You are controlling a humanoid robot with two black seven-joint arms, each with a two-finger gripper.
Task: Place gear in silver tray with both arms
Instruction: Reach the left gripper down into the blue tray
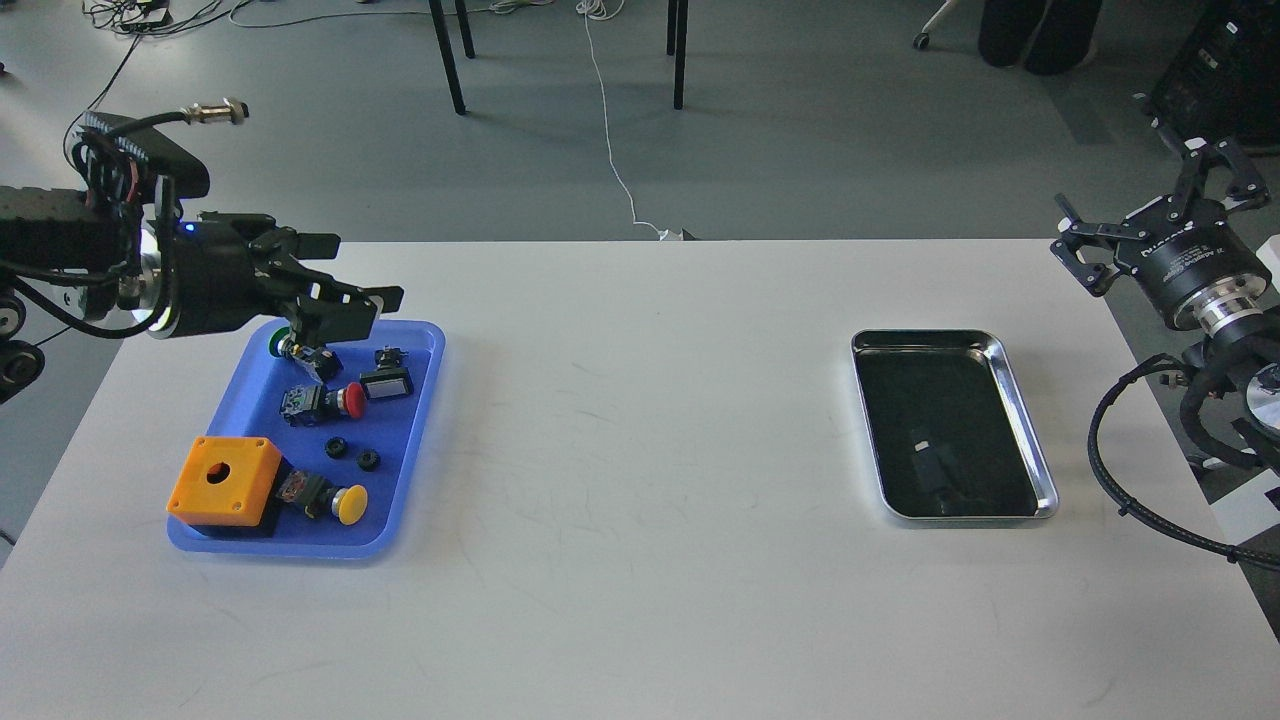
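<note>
Two small black gears (337, 448) (368, 460) lie side by side in the blue tray (412, 440) at the left of the table. The silver tray (930, 338) lies at the right, its dark bottom showing only reflections. My left gripper (366, 268) is open and hovers over the back edge of the blue tray, above the green button, well behind the gears. My right gripper (1145, 200) is open and empty, held off the table's right back corner, behind and to the right of the silver tray.
The blue tray also holds an orange box (222, 480), a yellow push button (345, 503), a red push button (340, 398), a green one (290, 345) partly under my left gripper, and a small switch (385, 383). Chair legs and cables are on the floor beyond the white table (640, 450).
</note>
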